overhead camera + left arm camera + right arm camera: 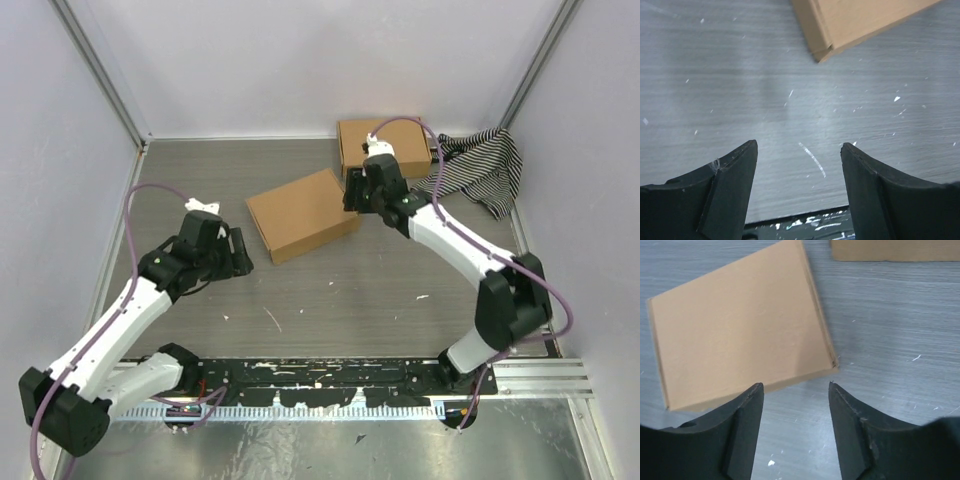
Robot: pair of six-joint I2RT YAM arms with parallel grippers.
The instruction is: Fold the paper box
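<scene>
Box lies flat mid-frame on the table, lid looks shut. Right gripper is by its right edge, left gripper lower left. Both are spread and empty. Likely remaining: press the lid edges flush straight down, no sideways shove.

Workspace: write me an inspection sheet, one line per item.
Surface: grey wood-grain table, scattered white flecks and scratches.
Job's things: paper box lies askew mid-table, looks closed into a shallow box; nothing touches it.
Clutter: second box at the far edge, partly behind the right arm; striped cloth crumpled in the far right corner.
Grippers: left gripper open and empty, near the paper box's corner; right gripper open and empty, above the paper box's edge.
Cables: purple cables loop along the left arm and the right arm; no snag seen.
Surroundings: white walls, metal frame posts.
</scene>
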